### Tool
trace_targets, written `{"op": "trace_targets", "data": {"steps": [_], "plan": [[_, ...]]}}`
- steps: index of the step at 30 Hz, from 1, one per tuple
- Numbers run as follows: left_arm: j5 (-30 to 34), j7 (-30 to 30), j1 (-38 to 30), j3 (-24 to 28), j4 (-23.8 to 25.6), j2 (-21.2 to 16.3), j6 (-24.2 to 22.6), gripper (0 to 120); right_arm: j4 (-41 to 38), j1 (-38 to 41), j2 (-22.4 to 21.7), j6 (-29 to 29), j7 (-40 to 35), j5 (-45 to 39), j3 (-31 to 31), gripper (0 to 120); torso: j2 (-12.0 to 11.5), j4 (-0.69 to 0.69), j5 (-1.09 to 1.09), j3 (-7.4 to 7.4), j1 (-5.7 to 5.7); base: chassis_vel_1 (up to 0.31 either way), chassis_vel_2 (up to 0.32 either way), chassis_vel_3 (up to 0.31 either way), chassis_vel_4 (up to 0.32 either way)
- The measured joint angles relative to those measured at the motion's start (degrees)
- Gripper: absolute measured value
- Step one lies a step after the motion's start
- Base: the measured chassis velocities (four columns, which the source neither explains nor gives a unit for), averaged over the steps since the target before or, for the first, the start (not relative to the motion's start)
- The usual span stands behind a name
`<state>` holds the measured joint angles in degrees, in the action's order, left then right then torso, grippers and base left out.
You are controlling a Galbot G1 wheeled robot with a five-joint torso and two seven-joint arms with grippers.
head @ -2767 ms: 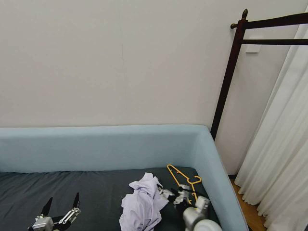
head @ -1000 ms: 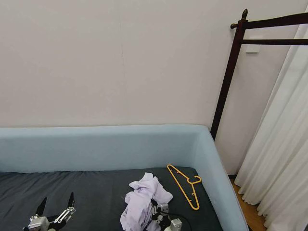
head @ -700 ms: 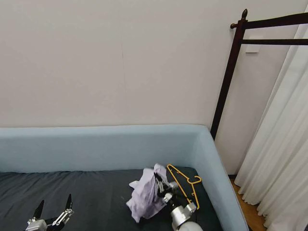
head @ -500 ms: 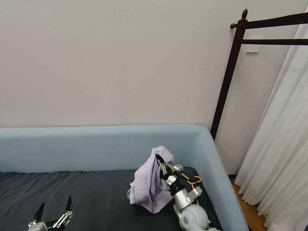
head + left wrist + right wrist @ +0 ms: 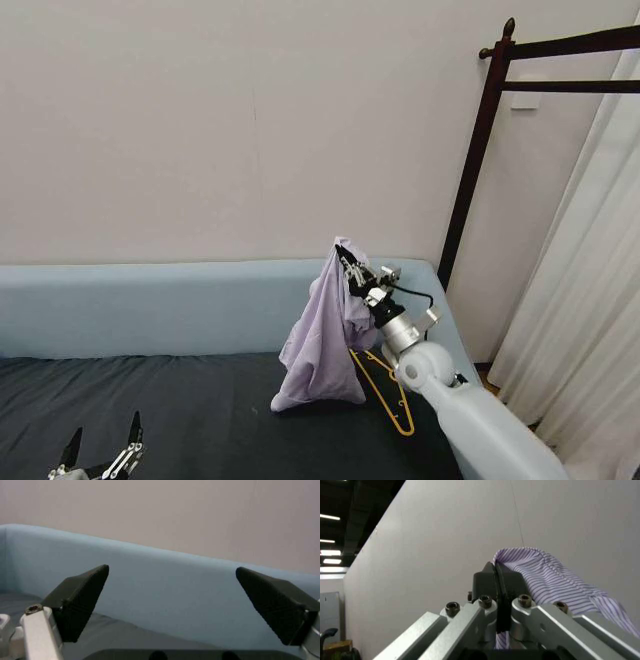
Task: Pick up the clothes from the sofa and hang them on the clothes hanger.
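Note:
A lilac striped shirt (image 5: pixel 322 340) hangs in the air above the sofa's right end, pinched at its top by my right gripper (image 5: pixel 349 266), which is shut on it. The right wrist view shows the closed fingers (image 5: pixel 496 583) with the striped shirt (image 5: pixel 545 575) draped over them against the wall. Under the shirt, a yellow clothes hanger (image 5: pixel 385 388) lies on the dark seat cushion (image 5: pixel 190 410). The dark wooden clothes rack (image 5: pixel 485 120) stands beyond the sofa's right arm. My left gripper (image 5: pixel 102 455) is open low at the front left; its fingers (image 5: pixel 80 600) stand wide apart.
The pale blue sofa back (image 5: pixel 180 305) runs along a plain white wall. White curtains (image 5: pixel 590 320) hang at the far right, beside the rack. The rack's horizontal bar (image 5: pixel 575 45) sits well above the lifted shirt.
My right gripper closed on the shirt on the cushion and has lifted it up and to the right, so it now hangs free. The left gripper has sunk slightly lower.

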<state>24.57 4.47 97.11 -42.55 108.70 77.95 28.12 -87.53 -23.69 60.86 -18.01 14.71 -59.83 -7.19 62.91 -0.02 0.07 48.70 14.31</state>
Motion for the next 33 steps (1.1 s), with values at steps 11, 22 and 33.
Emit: {"op": "trace_targets", "data": {"steps": [11,22,33], "plan": [[-0.38,-0.02,0.03,-0.29,0.18,0.56,0.96,100,1.2,14.61,-6.49,1.44,-7.63,-2.01,-2.12,0,0.0,-0.02,0.0,-0.01,0.0,0.0,0.0,0.0,0.0],[0.48,-0.02,-0.64,0.32,-1.27,-0.83,1.62,100,1.62,18.69,-12.43,6.21,-9.59,7.65,-0.69,0,0.0,-0.01,-0.01,-0.01,0.0,0.0,0.0,0.0,0.0],[1.47,0.03,-2.02,0.32,-2.72,-2.44,0.91,100,-7.55,-7.64,-8.67,8.33,-1.49,27.78,10.22,0,0.0,0.01,0.01,-0.01,0.0,0.0,0.0,0.0,0.0]]}}
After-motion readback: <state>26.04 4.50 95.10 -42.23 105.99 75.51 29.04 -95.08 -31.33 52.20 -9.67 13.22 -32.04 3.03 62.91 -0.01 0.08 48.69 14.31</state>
